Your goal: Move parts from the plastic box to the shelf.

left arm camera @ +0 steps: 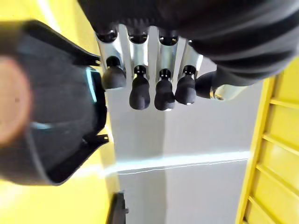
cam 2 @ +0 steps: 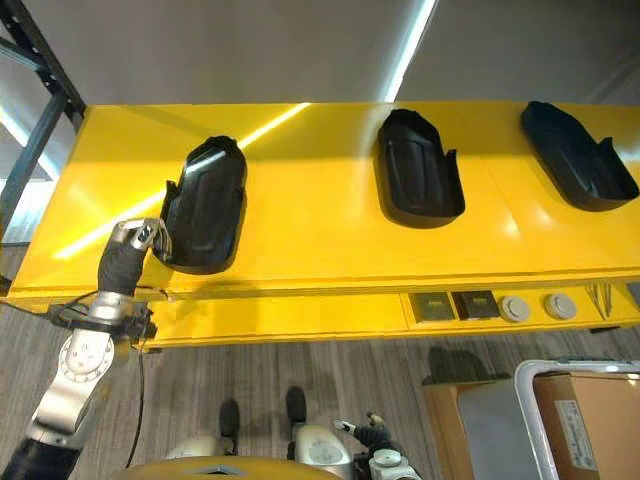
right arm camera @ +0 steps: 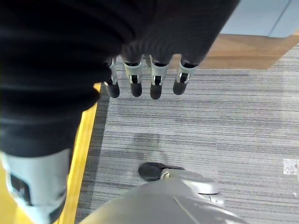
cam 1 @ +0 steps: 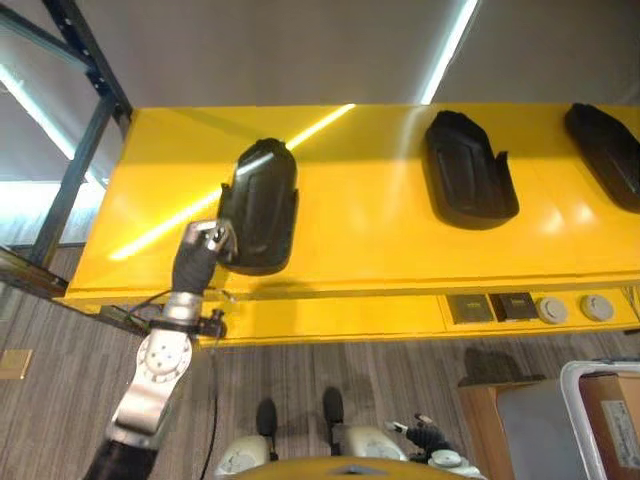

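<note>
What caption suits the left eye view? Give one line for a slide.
Left hand at the near edge of a black part on the yellow shelf, two more parts alongside.

Rightmost black part (cam 1: pixel 610 150) cut by frame edge.

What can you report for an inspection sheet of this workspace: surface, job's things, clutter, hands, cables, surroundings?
Surface: yellow shelf, glossy, with light streaks.
Job's things: three black parts on the shelf: left part, middle part, right part; plastic box at lower right on the floor.
Clutter: small squares and round discs on the shelf's front ledge.
Hands: left hand at the left part's near edge, fingers closed; right hand low over the carpet, fingers straight.
Cables: thin black cable hanging from the left wrist.
Surroundings: grey striped carpet, cardboard box, dark rack frame.
</note>
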Controlling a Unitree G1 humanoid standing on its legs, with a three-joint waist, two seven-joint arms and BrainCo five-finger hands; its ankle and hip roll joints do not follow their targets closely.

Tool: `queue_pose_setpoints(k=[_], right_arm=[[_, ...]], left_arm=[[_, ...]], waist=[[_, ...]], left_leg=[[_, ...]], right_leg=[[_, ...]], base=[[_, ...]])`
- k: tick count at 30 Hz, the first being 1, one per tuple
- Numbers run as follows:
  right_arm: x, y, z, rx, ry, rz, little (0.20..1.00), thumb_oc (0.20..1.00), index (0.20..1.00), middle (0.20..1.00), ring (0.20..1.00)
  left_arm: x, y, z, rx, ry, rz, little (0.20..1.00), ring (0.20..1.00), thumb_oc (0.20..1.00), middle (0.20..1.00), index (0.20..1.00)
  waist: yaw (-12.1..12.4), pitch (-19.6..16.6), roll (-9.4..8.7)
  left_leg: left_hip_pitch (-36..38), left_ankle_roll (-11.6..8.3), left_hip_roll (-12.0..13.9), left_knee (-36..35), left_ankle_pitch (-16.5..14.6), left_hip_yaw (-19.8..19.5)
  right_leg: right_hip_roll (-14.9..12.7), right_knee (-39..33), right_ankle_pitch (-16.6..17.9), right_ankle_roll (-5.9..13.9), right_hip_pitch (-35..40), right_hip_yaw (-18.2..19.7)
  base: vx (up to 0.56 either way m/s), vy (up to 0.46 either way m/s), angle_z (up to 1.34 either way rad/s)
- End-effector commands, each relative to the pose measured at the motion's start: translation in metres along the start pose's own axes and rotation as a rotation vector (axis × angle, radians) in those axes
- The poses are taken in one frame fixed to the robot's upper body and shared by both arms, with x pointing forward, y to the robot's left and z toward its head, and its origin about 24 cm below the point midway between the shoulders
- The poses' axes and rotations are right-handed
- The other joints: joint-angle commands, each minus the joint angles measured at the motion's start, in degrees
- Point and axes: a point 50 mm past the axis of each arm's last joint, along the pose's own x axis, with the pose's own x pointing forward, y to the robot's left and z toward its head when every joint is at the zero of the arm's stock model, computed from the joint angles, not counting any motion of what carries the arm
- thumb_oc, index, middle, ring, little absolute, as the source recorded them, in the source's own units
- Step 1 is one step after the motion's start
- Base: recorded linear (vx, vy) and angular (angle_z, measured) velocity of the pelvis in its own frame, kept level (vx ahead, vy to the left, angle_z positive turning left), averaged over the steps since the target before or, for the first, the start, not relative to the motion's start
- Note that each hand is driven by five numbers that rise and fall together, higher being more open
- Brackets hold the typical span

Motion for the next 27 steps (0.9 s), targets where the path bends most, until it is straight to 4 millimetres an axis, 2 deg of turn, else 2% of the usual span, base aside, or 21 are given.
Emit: queue_pose_setpoints(k=[1,6,9,15,21,27], right_arm=[[-0.005,0.025,-0.008,-0.023,0.029,0.057,1.000,1.000,1.000,1.000,1.000],[-0.004,0.024,-0.006,-0.030,0.029,0.055,1.000,1.000,1.000,1.000,1.000],[-0.004,0.025,-0.006,-0.035,0.029,0.056,1.000,1.000,1.000,1.000,1.000],[-0.005,0.027,-0.006,-0.034,0.033,0.057,1.000,1.000,1.000,1.000,1.000],[-0.006,0.027,-0.009,-0.030,0.038,0.052,1.000,1.000,1.000,1.000,1.000],[-0.006,0.025,-0.009,-0.026,0.037,0.038,1.000,1.000,1.000,1.000,1.000]], left_arm=[[0.005,-0.005,0.018,-0.046,-0.089,-0.088,0.200,0.200,0.200,0.200,0.200],[-0.015,-0.008,-0.003,-0.053,0.064,-0.166,0.200,0.200,0.200,0.200,0.200],[-0.015,-0.011,-0.006,-0.054,0.078,-0.174,0.200,0.200,0.200,0.200,0.200],[-0.008,-0.015,-0.016,-0.059,0.098,-0.161,0.200,0.200,0.200,0.200,0.200],[0.013,-0.020,-0.020,-0.013,0.061,-0.128,0.200,0.200,0.200,0.200,0.200],[0.022,-0.019,-0.029,0.002,0.081,-0.079,0.200,0.200,0.200,0.200,0.200]], waist=[[-0.7,-3.1,-1.40],[-0.1,-2.1,-0.90],[-0.2,-2.0,-0.91],[-0.9,-1.9,-1.23],[-1.8,-2.1,-1.55],[-2.3,-2.1,-1.58]], left_leg=[[-2.5,-2.01,4.0,0.1,-2.5,-4.9],[-3.0,-1.58,3.6,0.2,-2.3,-4.9],[-3.1,-1.49,3.4,0.2,-2.3,-4.6],[-3.2,-1.41,3.3,0.1,-2.3,-3.9],[-3.2,-1.49,3.4,0.0,-2.4,-3.4],[-3.3,-1.67,3.6,0.0,-2.3,-3.2]], right_leg=[[-6.5,0.7,-4.4,5.40,1.1,0.3],[-7.0,0.8,-3.8,5.71,0.3,0.2],[-7.2,0.7,-3.6,5.85,0.0,0.5],[-7.3,0.7,-3.3,5.89,-0.4,1.0],[-7.3,0.7,-3.4,5.91,-0.7,1.4],[-7.1,0.6,-3.5,5.80,-0.8,1.4]], base=[[-0.05,0.004,0.07],[-0.07,0.024,0.04],[-0.02,0.006,0.01],[-0.01,0.003,-0.07],[0.00,0.000,-0.02],[0.02,-0.006,0.00]])
